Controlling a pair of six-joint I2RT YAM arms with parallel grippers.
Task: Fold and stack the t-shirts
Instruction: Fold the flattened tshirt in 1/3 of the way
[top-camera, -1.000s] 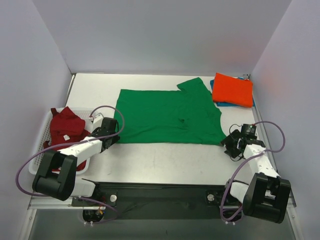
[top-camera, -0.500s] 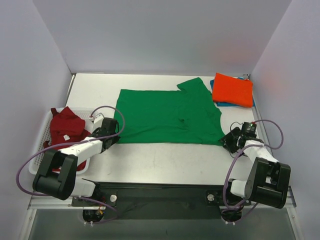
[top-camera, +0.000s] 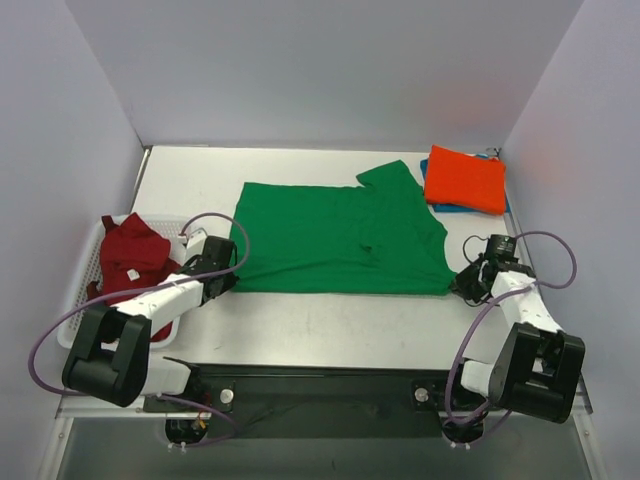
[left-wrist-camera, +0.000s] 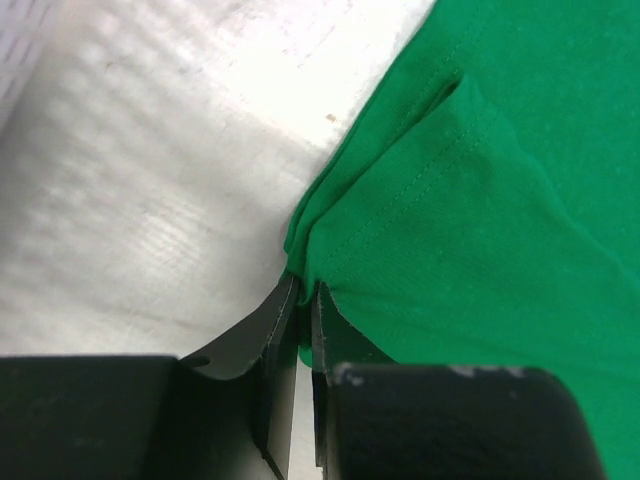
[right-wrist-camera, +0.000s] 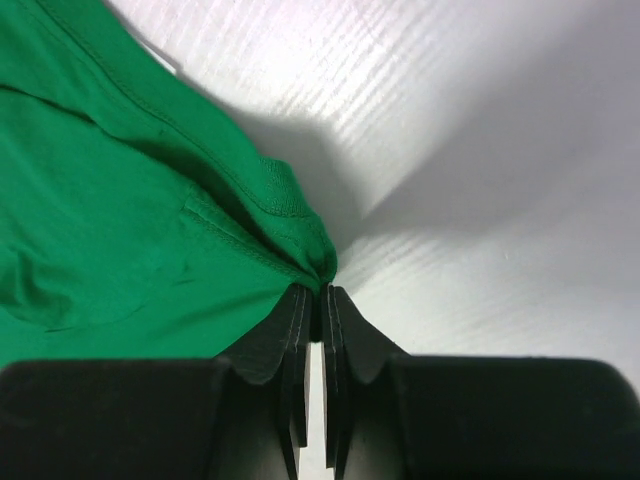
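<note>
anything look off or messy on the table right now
Nothing spilled or damaged. The dark red shirt sits crumpled in the basket at the left, and the green shirt lies flat with one sleeve poking toward the folded orange shirt. The left gripper and right gripper pinch its near corners.

Bench (top-camera: 320, 320): one, flat off-white top, faintly scuffed and marked. In the wrist views the surface shows a fine streaked sheen with bright patches of glare.
Dark strip (top-camera: 320, 385): runs along the bench's near edge.
Back wall (top-camera: 320, 70): plain, pale lavender-grey.
Left wall (top-camera: 60, 140) and right wall (top-camera: 590, 130): same pale finish, closing in the bench at both sides.
Light: soft, even, from above; shadows short and faint.
</note>
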